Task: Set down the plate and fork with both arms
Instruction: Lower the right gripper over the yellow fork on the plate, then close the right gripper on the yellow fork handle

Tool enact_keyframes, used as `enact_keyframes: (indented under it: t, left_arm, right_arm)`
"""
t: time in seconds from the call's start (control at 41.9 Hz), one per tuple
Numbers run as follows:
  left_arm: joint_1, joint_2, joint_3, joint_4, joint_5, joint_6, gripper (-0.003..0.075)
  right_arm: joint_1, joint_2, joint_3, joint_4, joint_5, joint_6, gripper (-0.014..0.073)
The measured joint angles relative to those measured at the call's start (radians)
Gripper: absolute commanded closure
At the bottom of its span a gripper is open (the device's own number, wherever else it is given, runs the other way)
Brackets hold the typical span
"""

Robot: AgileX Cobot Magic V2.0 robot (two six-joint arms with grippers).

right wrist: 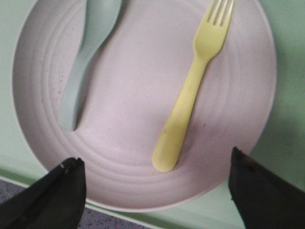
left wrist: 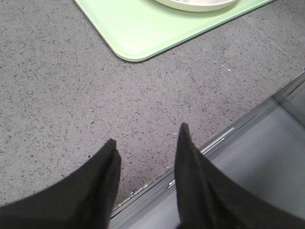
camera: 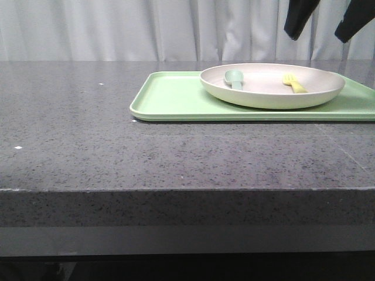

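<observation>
The plate [camera: 272, 93], a wide, shallow, cream-coloured round with a raised rim and a matte finish, is sitting on the light-green tray [camera: 170, 99] on the grey speckled table [camera: 88, 134]. Inside it the small yellow fork [right wrist: 190, 90] is lying just beside a pale grey-green spoon [right wrist: 86, 57], the two apart. The right gripper [right wrist: 155, 183] is hanging above the plate with its fingers spread wide, holding nothing. The left gripper [left wrist: 147, 140] is hovering over the table's near edge, parted and empty.
</observation>
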Motion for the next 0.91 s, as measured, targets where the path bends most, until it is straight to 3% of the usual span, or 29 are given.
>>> enact_keyframes:
  t: [0.119, 0.382, 0.669, 0.908]
  left_arm:
    - [0.0, 0.0, 0.0, 0.0, 0.0, 0.0, 0.0437]
    - [0.0, 0.0, 0.0, 0.0, 0.0, 0.0, 0.0437]
    - [0.0, 0.0, 0.0, 0.0, 0.0, 0.0, 0.0437]
    - [0.0, 0.0, 0.0, 0.0, -0.002, 0.0, 0.0437]
  right_arm:
    - [0.002, 0.056, -0.068, -0.024, 0.026, 0.029, -0.0024]
    - [0.002, 0.168, -0.2, -0.04, 0.089, 0.054, 0.0146]
    - [0.002, 0.258, -0.276, -0.06, 0.114, 0.1, 0.0157]
    - [0.002, 0.317, -0.307, -0.062, 0.119, 0.142, 0.0228]
